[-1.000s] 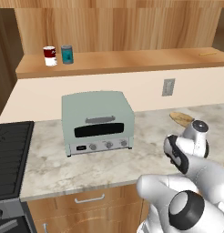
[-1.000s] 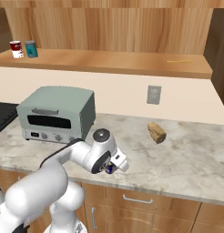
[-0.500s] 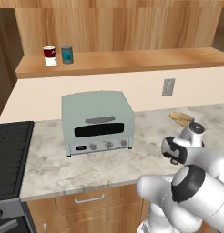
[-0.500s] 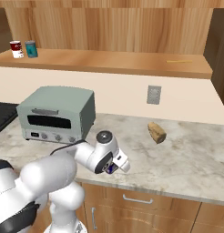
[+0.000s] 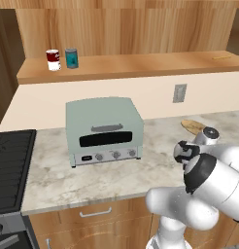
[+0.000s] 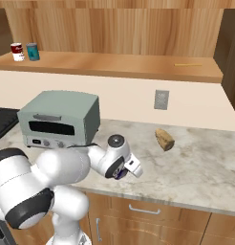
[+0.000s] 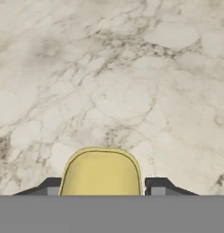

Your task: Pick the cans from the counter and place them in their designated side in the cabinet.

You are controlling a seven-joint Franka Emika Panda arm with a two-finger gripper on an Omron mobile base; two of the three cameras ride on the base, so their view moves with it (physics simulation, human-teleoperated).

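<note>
I have the gripper [image 7: 101, 193] low over the surface [image 7: 132, 82] near its front edge, fingers pressed against the yellow-topped can [image 7: 101, 173] to grasp it upright — the teal can [image 5: 71, 58] already stands far left on the cabinet [image 5: 141, 65].

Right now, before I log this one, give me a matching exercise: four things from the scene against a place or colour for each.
1 teal can
2 toaster oven
3 yellow-topped can
4 bread piece

A between the jaws
B up on the wooden shelf
C mint green
D tan, lying on the counter

Pairs: 1-B, 2-C, 3-A, 4-D
</note>
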